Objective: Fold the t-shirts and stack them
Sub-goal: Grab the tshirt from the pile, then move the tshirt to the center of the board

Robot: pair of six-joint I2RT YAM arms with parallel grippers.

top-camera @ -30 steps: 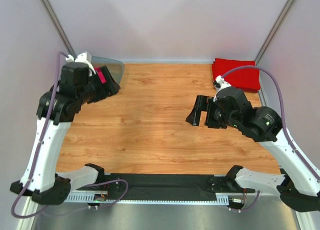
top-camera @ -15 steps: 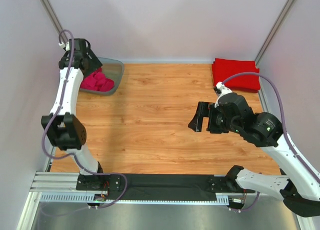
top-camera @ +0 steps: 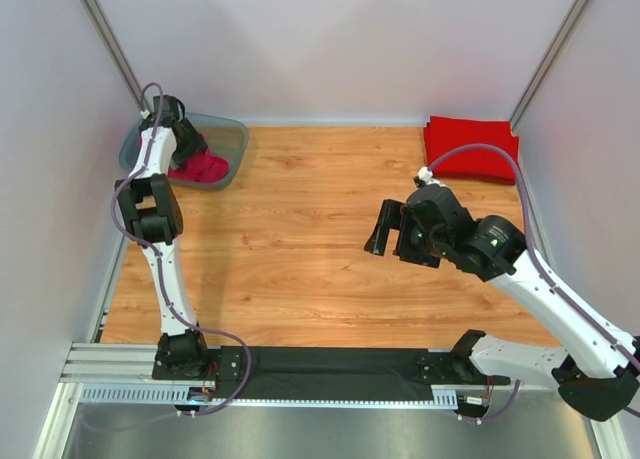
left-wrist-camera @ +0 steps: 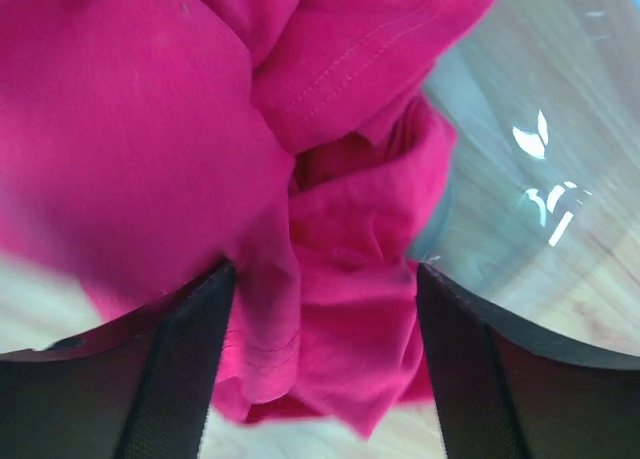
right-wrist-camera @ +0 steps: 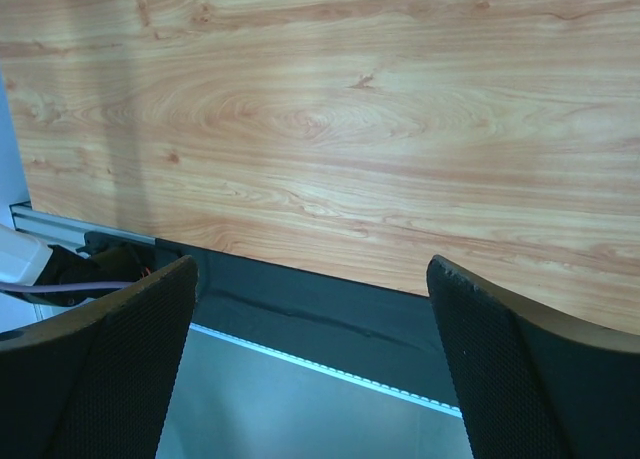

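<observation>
Surface: wood-grain table, bare across its middle and near half.
Room: pale walls on three sides, with a slanted metal post at each far corner.
Near edge: black rail carrying both arm bases.
Far left corner: translucent tub, tight to the left wall, holding the crumpled magenta t-shirt.
Far right corner: red t-shirts, folded into a flat rectangle close against the right wall.
Left fingers: apart, down inside the tub, with magenta cloth bunched between them but not pinched.
Right fingers: apart with nothing between them, held above bare table right of centre, well apart from the red t-shirts.
Open room: the whole span of table between tub and red t-shirts; walls close the left, right and far edges.
</observation>
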